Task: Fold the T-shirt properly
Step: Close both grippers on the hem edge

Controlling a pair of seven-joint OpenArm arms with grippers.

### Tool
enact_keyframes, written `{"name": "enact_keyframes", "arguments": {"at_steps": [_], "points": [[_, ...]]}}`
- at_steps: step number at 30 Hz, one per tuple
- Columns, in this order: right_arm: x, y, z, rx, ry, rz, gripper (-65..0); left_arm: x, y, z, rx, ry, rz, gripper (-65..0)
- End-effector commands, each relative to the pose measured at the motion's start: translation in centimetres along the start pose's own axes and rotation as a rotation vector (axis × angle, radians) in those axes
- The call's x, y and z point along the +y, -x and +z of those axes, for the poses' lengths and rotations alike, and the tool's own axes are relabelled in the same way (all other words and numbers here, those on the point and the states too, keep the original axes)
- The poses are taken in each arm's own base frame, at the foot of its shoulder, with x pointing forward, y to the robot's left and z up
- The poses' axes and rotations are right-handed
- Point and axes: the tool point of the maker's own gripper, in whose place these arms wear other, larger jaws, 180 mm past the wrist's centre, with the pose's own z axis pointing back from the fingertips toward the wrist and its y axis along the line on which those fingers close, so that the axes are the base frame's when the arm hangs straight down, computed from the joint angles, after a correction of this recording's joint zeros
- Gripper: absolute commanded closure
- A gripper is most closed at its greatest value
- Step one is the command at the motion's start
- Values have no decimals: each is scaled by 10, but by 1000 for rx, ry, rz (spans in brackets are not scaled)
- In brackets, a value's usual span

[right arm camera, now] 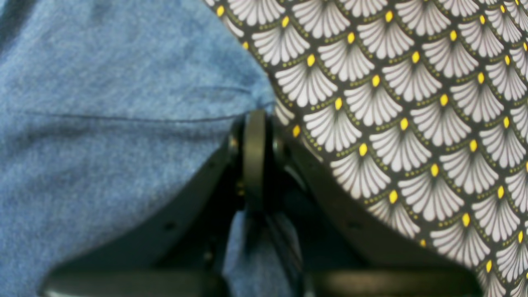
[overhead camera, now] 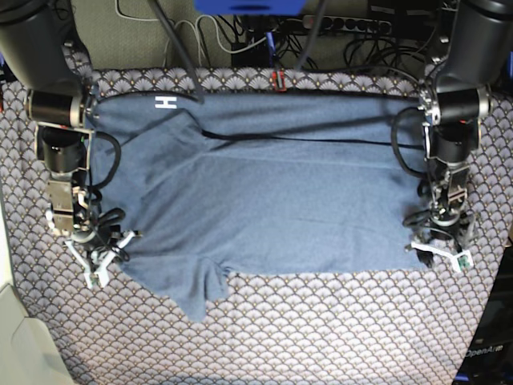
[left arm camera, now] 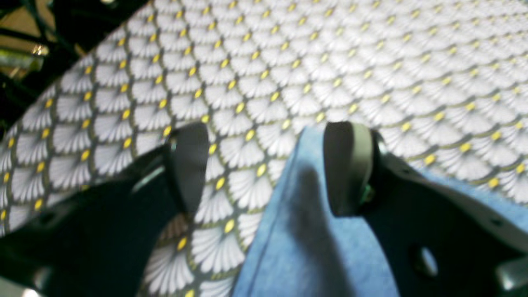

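Note:
The slate-blue T-shirt (overhead camera: pixel 272 192) lies spread flat across the table, one sleeve pointing toward the front (overhead camera: pixel 196 293) and a white letter showing at its back left (overhead camera: pixel 165 102). My right gripper (overhead camera: pixel 103 258) is at the shirt's front-left edge. In the right wrist view its pads (right arm camera: pixel 255 123) are pressed together with the T-shirt (right arm camera: pixel 103 123) fabric caught between them. My left gripper (overhead camera: pixel 441 257) hangs open over the shirt's front-right corner. In the left wrist view that gripper (left arm camera: pixel 268 165) straddles the T-shirt corner (left arm camera: pixel 297 239), one finger (left arm camera: pixel 346 169) over the cloth.
A grey scallop-patterned tablecloth (overhead camera: pixel 321 337) with yellow dots covers the table on all sides of the shirt. Cables and a power strip (overhead camera: pixel 361 24) run along the back edge. The table's edge and dark framing (left arm camera: pixel 24 62) show at the left wrist view's upper left.

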Motion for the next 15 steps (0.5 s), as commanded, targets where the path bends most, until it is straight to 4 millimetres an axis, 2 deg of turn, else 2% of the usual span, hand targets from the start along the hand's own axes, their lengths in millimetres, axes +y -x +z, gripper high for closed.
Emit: {"name": "enact_keyframes", "arguments": {"at_steps": [1, 15], "points": [[-12, -28, 3, -61, 30, 4, 0, 3, -32, -7, -75, -9, 9, -428], [-12, -26, 3, -53, 28, 4, 0, 0, -19, -5, -47, 0, 6, -428]]}}
